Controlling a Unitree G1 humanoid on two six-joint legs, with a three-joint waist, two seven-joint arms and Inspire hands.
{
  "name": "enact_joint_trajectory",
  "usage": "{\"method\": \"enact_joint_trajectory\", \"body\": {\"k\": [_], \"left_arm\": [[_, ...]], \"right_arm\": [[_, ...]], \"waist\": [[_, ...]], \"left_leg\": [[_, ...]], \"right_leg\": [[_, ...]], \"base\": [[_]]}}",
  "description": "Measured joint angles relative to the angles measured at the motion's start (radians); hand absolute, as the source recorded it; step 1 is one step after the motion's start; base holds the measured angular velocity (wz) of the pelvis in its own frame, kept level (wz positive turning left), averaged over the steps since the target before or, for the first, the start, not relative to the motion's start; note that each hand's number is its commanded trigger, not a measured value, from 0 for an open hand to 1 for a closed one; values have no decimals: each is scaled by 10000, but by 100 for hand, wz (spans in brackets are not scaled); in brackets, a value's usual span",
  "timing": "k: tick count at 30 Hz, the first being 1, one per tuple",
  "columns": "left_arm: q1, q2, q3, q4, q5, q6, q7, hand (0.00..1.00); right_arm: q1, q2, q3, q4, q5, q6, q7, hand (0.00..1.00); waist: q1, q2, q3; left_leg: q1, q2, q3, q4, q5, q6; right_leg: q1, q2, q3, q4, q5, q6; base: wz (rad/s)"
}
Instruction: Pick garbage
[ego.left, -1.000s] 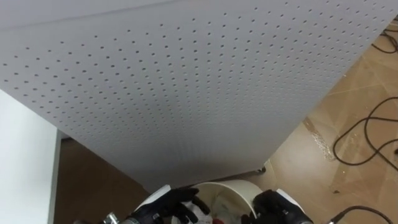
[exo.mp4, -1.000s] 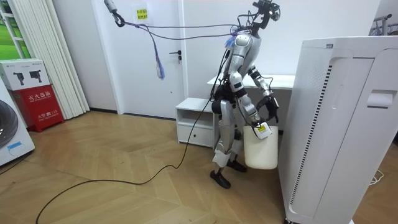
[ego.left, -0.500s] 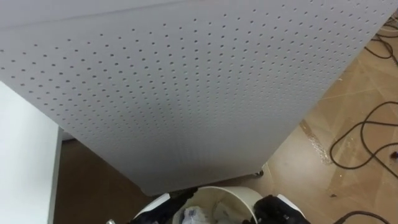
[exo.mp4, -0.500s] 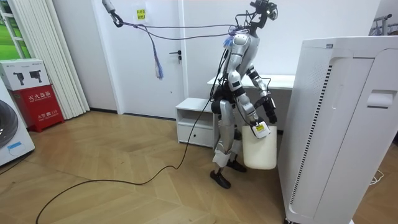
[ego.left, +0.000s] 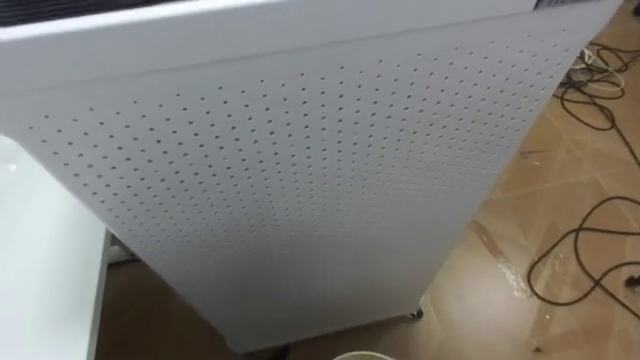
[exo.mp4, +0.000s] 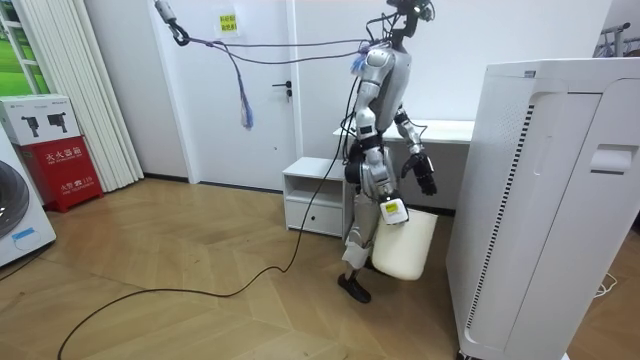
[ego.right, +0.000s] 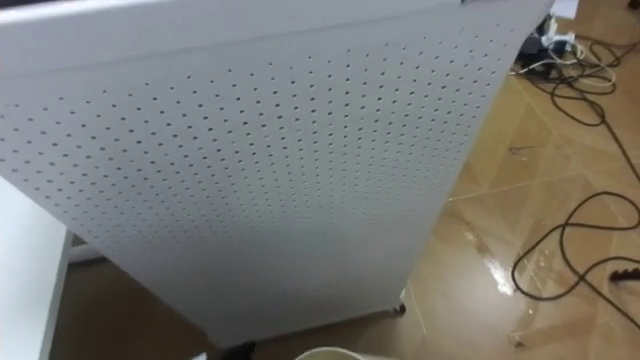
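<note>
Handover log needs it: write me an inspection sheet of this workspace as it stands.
Surface: wood floor; robot stands between low white cabinet and tall white unit.
Job's things: white bin, tilted by the robot's legs; garbage: nothing seen.
Clutter: nothing seen.
Hands: right hand at the bin's top edge; left hand raised above the bin.
Cables: dark cables loop on the floor right of the unit.
Surroundings: white door, red box at the room view's left.

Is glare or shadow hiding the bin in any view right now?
Left eye view: perforated panel evenly lit, a glare streak on the floor, bin rim just at the bottom edge. Room view: even light, bin plain beside the robot.
</note>
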Motion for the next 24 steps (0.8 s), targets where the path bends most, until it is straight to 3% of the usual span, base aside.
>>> {"method": "enact_joint_trajectory", "body": {"k": [3,6,7,9,17,18,21,24], "left_arm": [[430,-40,248,1101,-212,-9,314,0],[695,-231,812,1602,-754,-249,624,0],[848,-307,961,1801,-1137,-264,826,0],[1034,-345,1004,2079,-1772,-316,1089,0],[1079,-751,1868,3715,-2642,-361,1763,0],[1055,-798,2011,3931,-2817,-350,1756,0],[1100,-915,2535,4276,-3406,-152,1762,0],[1096,-1019,2921,4563,-3804,89,1813,0]], "right_arm": [[513,58,-293,206,715,-52,13,100],[846,235,-715,525,1069,-118,-5,100],[983,238,-729,661,1377,-136,-9,100],[1165,247,-799,696,1587,-138,-23,100],[1340,778,-1949,1779,1685,-236,-262,100],[1318,826,-2095,1909,1692,-219,-290,100],[1389,930,-2516,2006,1685,-162,-290,100],[1431,1056,-2924,2045,1653,-96,-290,100]], "waist": [[-51,-109,-89],[-24,-220,-163],[-28,-319,-162],[-30,-312,-177],[-47,-373,-115],[-36,-372,-61],[-59,-338,-9],[-159,-316,-6]], "left_leg": [[909,-6,66,-430,-23,-35],[1657,13,148,-781,-62,-96],[1900,11,151,-874,-96,-122],[2179,7,208,-895,-223,-160],[2902,81,465,-1018,-448,-251],[3067,106,563,-1019,-513,-257],[3351,160,677,-1004,-704,-277],[3411,161,727,-1018,-750,-277]], "right_leg": [[869,14,15,-428,1,25],[1489,69,193,-744,-5,35],[1727,96,235,-886,-6,37],[2021,167,295,-1058,-5,39],[2738,279,625,-1412,-16,15],[2904,299,718,-1493,-15,16],[3158,362,852,-1597,-22,27],[3173,397,975,-1592,-51,37]], "base": [[-8],[-13],[-18],[-17],[-13],[-25],[-20],[-9]]}}
